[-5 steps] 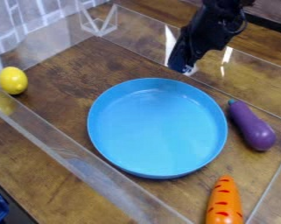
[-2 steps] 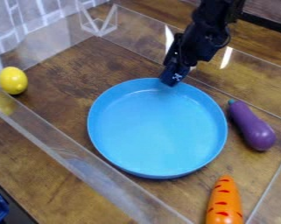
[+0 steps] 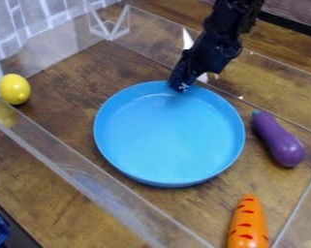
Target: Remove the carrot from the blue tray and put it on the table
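The carrot (image 3: pixel 248 224), small and orange with dark ridges, lies on the table (image 3: pixel 80 68) at the bottom right, outside the blue tray (image 3: pixel 132 145). Nothing lies in the round tray, which sits in the middle. My dark gripper (image 3: pixel 182 85) reaches down from the top, and its tips look shut, right at the tray's far rim. Whether the rim is pinched between them I cannot tell.
A purple eggplant (image 3: pixel 281 139) lies just right of the tray. A yellow lemon (image 3: pixel 15 89) sits at the left by the clear acrylic wall (image 3: pixel 54 145). More clear walls run along the back.
The gripper has come down and to the left, from above the table behind the tray to the tray's far rim. The tray has shifted slightly to the left.
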`<act>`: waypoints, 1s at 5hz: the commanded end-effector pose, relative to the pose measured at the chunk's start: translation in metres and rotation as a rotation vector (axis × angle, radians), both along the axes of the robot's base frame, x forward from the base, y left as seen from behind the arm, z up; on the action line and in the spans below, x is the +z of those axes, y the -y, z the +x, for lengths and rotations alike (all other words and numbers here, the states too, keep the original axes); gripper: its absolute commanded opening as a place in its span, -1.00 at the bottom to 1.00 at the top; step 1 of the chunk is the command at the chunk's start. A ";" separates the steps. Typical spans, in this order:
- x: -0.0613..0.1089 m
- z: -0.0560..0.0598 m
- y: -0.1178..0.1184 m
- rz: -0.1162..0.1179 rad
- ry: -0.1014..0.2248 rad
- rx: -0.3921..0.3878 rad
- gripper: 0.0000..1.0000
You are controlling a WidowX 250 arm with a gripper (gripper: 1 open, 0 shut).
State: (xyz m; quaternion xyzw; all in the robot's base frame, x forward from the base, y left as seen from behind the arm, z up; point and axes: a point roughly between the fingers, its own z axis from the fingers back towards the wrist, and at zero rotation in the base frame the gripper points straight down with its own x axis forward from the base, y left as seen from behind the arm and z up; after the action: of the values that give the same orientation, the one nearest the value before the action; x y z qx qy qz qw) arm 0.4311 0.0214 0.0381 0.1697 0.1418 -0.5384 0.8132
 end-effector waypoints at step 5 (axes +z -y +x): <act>0.070 -0.020 -0.014 0.053 0.089 0.046 1.00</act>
State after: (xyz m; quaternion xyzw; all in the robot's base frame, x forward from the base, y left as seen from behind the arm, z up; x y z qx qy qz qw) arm 0.4089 0.0333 0.0670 0.1877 0.1667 -0.5188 0.8172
